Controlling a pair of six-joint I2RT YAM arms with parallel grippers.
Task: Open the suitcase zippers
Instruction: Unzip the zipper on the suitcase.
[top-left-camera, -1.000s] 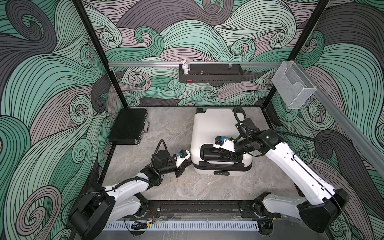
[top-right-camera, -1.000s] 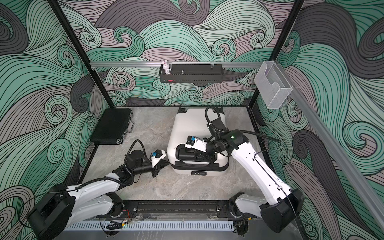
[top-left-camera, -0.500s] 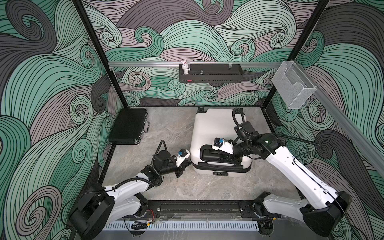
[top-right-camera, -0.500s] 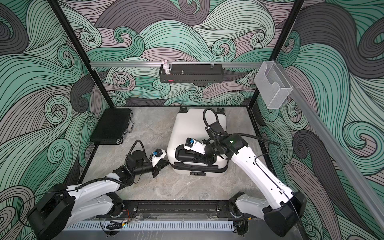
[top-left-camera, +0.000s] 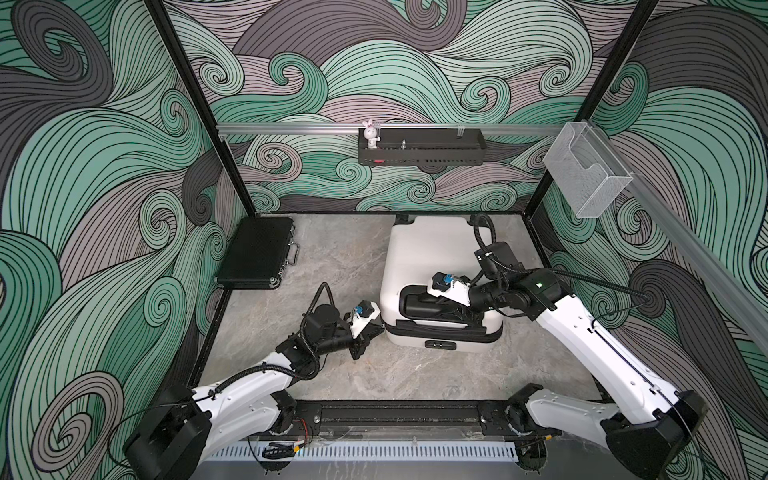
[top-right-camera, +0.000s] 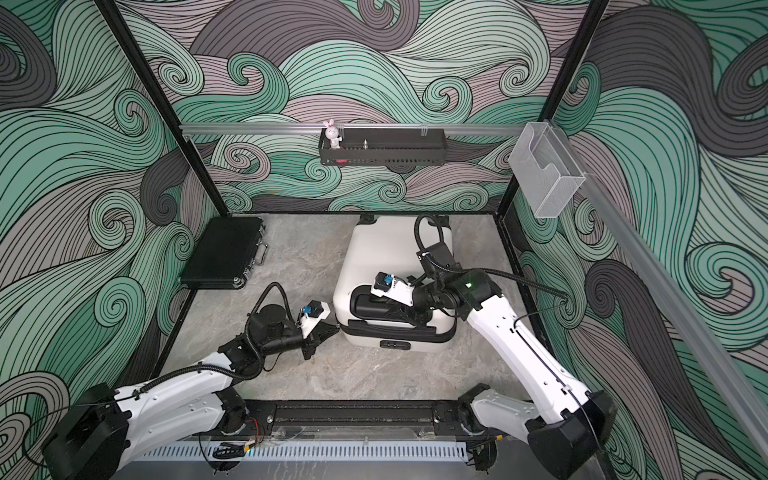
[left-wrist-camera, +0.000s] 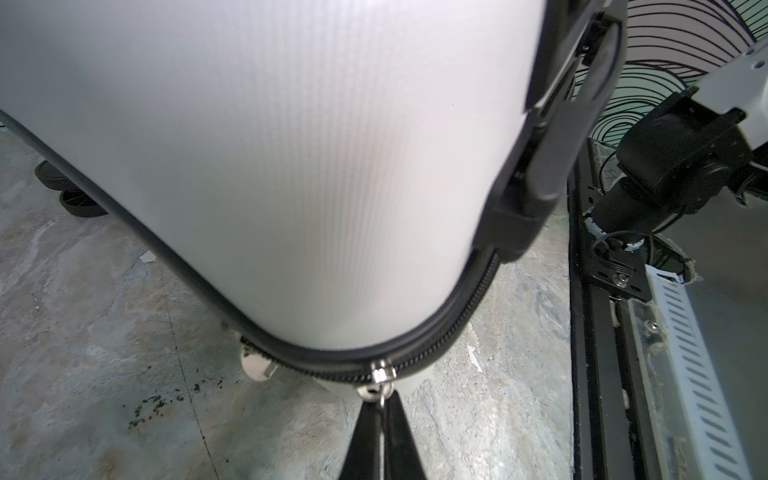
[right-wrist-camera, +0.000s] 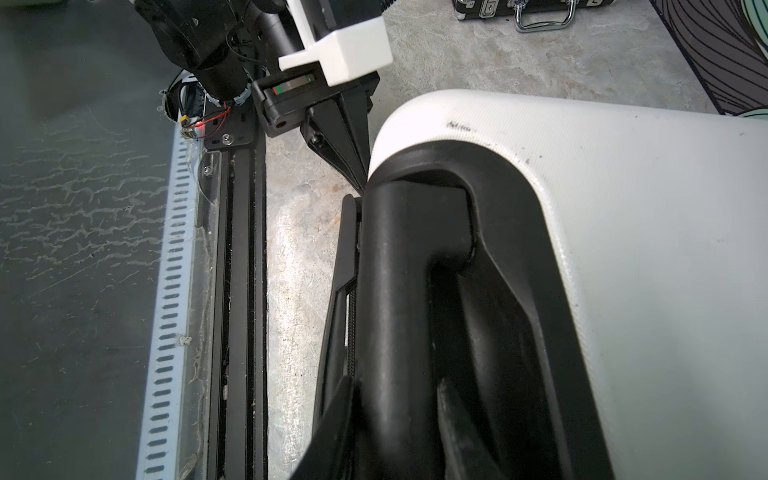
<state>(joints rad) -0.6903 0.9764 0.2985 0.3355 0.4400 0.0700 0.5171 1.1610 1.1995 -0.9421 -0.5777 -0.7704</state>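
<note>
The white suitcase (top-left-camera: 428, 249) (top-right-camera: 386, 257) lies flat on the grey table, right of centre. Its black zipper band (left-wrist-camera: 457, 320) runs around the rounded near-left corner. A small metal pull (left-wrist-camera: 380, 374) hangs from the slider at that corner. My left gripper (left-wrist-camera: 383, 400) (top-left-camera: 379, 329) (top-right-camera: 336, 329) is shut on this pull, low beside the corner. My right gripper (right-wrist-camera: 397, 386) (top-left-camera: 436, 309) reaches over the case from the right. It is shut on the black handle (right-wrist-camera: 399, 270), one finger on each side of the bar.
A flat black briefcase (top-left-camera: 257, 253) lies at the far left of the table. Two black wheels (left-wrist-camera: 79, 203) stick out at the suitcase's far end. A black rail (top-left-camera: 395, 415) runs along the table's front edge. On the walls hang a black shelf (top-left-camera: 419, 145) and a clear box (top-left-camera: 586, 174).
My right arm has shifted slightly at the handle, its elbow a little lower. The left gripper and the suitcase have stayed where they were.
</note>
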